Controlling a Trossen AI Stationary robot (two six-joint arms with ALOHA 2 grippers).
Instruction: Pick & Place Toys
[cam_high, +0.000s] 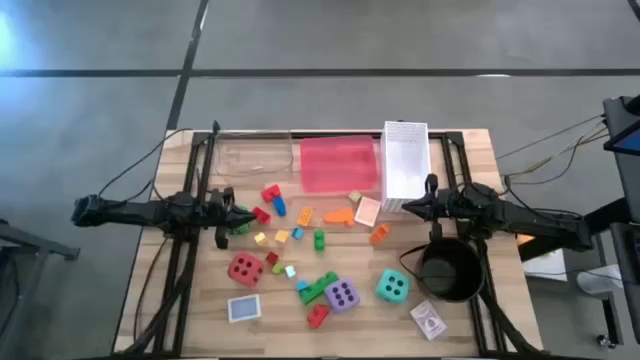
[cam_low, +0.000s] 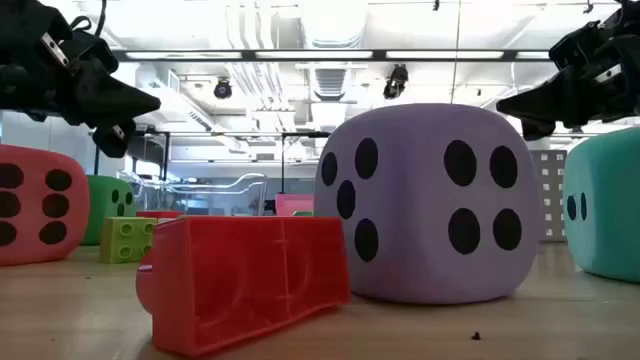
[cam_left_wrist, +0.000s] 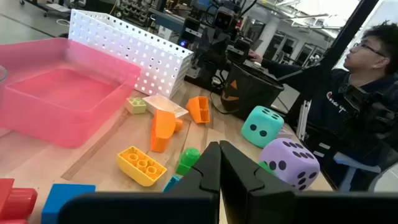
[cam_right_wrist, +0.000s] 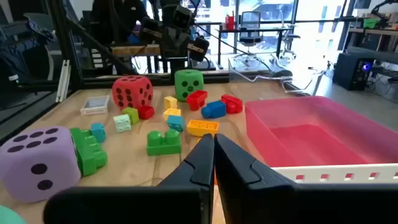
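Four soft dice sit on the wooden table: red (cam_high: 245, 268), purple (cam_high: 342, 294), teal (cam_high: 392, 286) and green (cam_high: 238, 222). The green one lies right beside my left gripper. Small coloured bricks (cam_high: 300, 235) are scattered across the middle, with a big red brick (cam_low: 245, 280) close to the purple die (cam_low: 430, 205). Card packs lie at the near left (cam_high: 244, 308), near right (cam_high: 428, 321) and middle (cam_high: 367, 211). My left gripper (cam_high: 230, 212) hovers shut at the table's left, fingers (cam_left_wrist: 219, 163) level, pointing right. My right gripper (cam_high: 406, 207) hovers shut at the right, fingers (cam_right_wrist: 214, 152) pointing left. Neither holds anything.
A pink tray (cam_high: 338, 163), a white mesh basket (cam_high: 405, 165) and a clear container (cam_high: 255, 155) stand along the far edge. A black round pot (cam_high: 450, 270) stands under the right arm. A person (cam_left_wrist: 354, 93) sits beyond the table's right side.
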